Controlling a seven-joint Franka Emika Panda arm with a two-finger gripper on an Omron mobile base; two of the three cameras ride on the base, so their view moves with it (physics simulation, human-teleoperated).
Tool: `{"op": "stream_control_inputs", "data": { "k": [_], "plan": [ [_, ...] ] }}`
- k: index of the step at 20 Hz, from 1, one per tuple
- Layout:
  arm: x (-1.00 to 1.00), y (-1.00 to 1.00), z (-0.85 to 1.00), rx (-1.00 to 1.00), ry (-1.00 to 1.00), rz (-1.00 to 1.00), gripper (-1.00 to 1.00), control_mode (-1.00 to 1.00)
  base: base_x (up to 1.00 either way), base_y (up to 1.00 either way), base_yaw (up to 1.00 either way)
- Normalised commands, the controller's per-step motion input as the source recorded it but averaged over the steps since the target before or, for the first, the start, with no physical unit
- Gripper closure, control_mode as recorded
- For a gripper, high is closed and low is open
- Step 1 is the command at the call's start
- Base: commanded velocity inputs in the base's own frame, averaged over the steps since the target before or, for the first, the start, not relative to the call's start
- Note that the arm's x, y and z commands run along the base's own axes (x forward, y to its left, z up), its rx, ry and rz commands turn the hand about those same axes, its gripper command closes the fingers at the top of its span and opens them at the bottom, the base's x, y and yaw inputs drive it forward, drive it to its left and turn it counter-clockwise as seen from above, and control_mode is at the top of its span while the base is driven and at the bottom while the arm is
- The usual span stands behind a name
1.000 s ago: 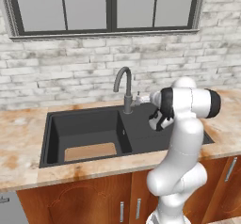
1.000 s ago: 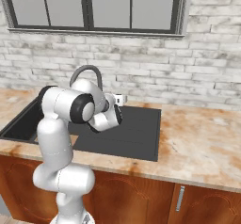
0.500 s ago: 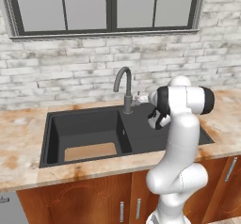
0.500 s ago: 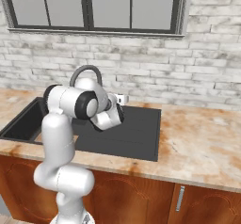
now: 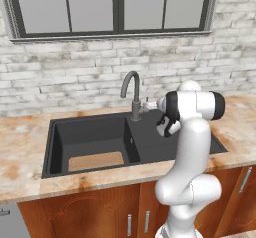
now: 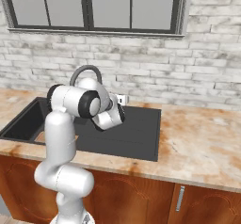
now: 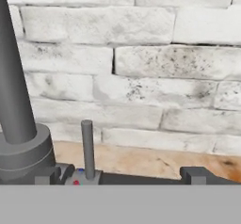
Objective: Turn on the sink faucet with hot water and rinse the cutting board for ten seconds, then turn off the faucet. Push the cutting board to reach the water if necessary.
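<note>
The arm's elbow has swung slightly since a second ago. The gripper (image 5: 149, 105), jaws wide and empty, stays beside the sink faucet (image 5: 132, 94) lever (image 7: 87, 148). The cutting board (image 5: 96, 161) lies unmoved in the sink (image 5: 90, 132) basin.

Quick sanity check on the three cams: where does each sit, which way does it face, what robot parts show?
Left base view: behind-left, facing the sink and faucet; arm rises at lower right.
Right base view: behind-right, same scene; arm at lower left.
Hand view: on the hand, facing the brick wall; open gripper at the faucet's lever.
All three share the faucet.
</note>
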Motion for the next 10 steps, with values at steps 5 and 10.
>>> {"op": "stream_control_inputs", "data": {
  "k": [5,10],
  "plan": [
    [0.10,0.10,0.00,0.00,-0.03,0.00,-1.00,-1.00,0.00,0.00,0.00],
    [0.05,0.16,0.00,0.00,0.00,0.00,-1.00,-1.00,0.00,0.00,0.00]
  ]
}}
